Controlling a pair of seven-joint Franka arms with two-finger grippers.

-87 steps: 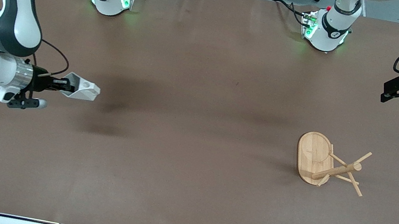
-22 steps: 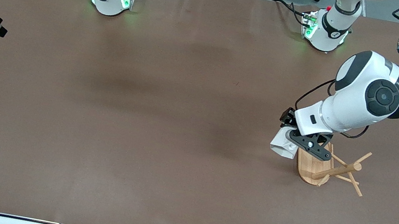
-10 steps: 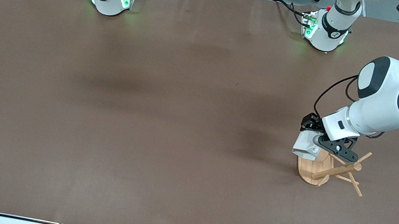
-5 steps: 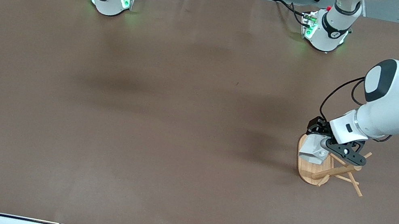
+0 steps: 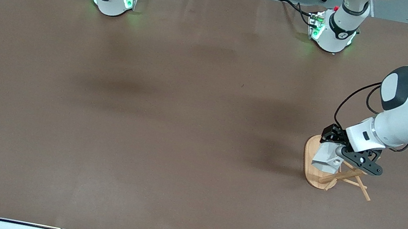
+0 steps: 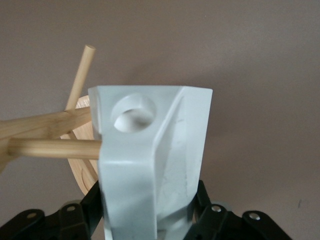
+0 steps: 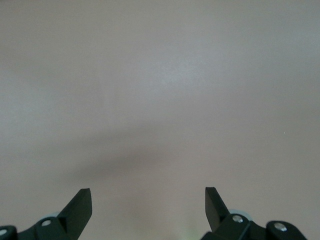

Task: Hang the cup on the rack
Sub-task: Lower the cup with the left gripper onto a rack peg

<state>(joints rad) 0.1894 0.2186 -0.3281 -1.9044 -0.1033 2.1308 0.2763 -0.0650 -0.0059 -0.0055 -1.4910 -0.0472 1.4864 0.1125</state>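
Two arms on this table, but only one is busy. Going across the front view from the right arm's end: the right gripper [image 7: 148, 200] waits off at the table [image 5: 168, 125] edge, well apart from the rack, with its fingers [image 7: 80, 205] spread wide over bare brown surface.

Then the rack [image 5: 327, 165], standing toward the left arm's end of the table, oval base flat, post [image 5: 344, 175] and thin pegs sticking out from it. The left gripper [image 5: 335, 149] sits right over the rack's base, pinching the cup [image 5: 326, 161] at its lower body, so the cup is up in the air just beside the post.

In the left wrist view the cup [image 6: 150, 160] has its long axis running straight out from the gripper [image 6: 150, 220]. Its flat handle tab faces the camera, round hole [image 6: 134, 111] near the outer end. One peg [image 6: 55, 148] lies crosswise to the cup, and its tip meets the tab's edge just below the hole, not through it. Another peg [image 6: 80, 75] angles away above.
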